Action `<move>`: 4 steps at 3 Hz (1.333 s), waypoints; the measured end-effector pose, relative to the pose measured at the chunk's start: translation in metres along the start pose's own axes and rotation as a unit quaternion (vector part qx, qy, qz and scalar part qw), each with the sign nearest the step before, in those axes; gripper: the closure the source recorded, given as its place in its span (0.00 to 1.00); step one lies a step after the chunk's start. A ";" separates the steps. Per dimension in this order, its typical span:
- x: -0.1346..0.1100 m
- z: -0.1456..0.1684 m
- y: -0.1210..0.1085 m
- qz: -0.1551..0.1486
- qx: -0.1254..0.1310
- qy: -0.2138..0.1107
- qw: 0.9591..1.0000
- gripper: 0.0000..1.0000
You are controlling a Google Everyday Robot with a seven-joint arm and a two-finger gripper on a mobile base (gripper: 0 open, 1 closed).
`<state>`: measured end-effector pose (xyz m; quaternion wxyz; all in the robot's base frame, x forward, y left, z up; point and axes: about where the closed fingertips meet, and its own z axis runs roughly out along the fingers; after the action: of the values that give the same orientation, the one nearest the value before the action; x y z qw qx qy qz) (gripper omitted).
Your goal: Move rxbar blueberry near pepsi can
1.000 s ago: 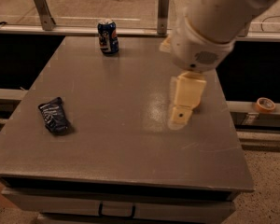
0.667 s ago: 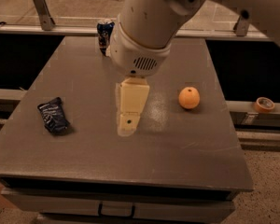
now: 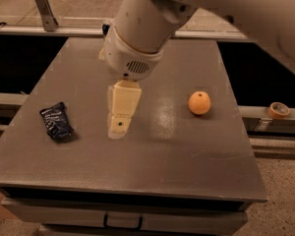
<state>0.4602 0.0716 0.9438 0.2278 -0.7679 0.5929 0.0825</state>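
Observation:
The rxbar blueberry (image 3: 56, 122), a small crinkled dark navy wrapper, lies flat near the table's left edge. My gripper (image 3: 119, 128) hangs point-down from the big white arm, well above the table top. It is about a hand's width to the right of the bar, does not touch it, and holds nothing. The pepsi can is hidden behind the arm at the table's far side.
A round orange fruit (image 3: 199, 103) sits on the right half of the grey table (image 3: 187, 171). A roll of tape (image 3: 278, 110) lies on a ledge beyond the table's right edge. A rail runs along the far side.
The arm and gripper have swung left across the table towards the bar. The orange fruit has come into view and the can is now covered by the arm.

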 end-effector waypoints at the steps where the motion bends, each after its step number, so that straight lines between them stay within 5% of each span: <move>1: -0.029 0.045 -0.029 -0.013 -0.020 -0.063 0.998 0.00; 4: -0.087 0.142 -0.059 -0.042 -0.056 -0.171 0.983 0.00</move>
<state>0.5123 0.2223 0.8675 0.2859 -0.7780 0.5073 0.2357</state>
